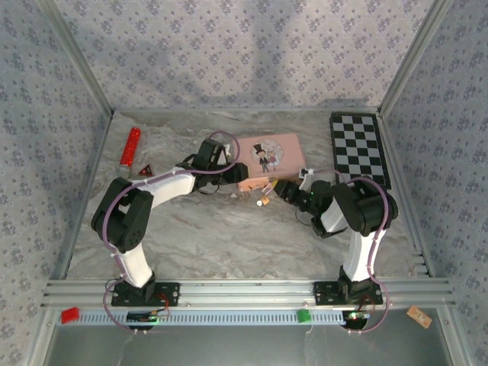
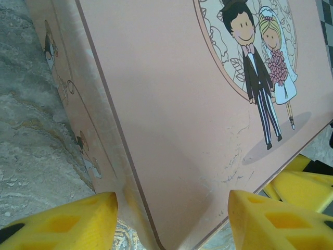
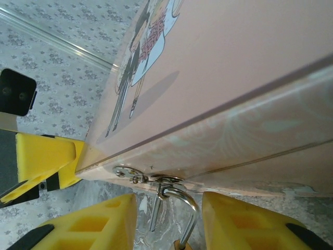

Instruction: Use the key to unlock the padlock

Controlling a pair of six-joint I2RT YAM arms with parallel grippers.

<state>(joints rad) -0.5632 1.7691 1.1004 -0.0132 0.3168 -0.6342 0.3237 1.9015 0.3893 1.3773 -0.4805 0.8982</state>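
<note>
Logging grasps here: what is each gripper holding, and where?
Left gripper brackets the pink box at a corner; firm contact cannot be told. Right gripper holds nothing: its fingers flank the padlock's shackle without clamping it.

The left arm (image 1: pixel 126 221) rises from its base at the near edge, folds back at a high elbow and reaches forward and to the right with the forearm held low. The left gripper (image 1: pixel 227 172) at its end has its 2 yellow fingers (image 2: pixel 73 221) spread well apart, though whether they press on anything cannot be told. The right arm (image 1: pixel 358 229) stands up from its base, bends at the elbow and turns left toward the middle with the wrist low, and the right gripper (image 1: pixel 284 189), close to the left one, has its jaws apart with a clear gap between the yellow pads (image 3: pixel 99 224).
</note>
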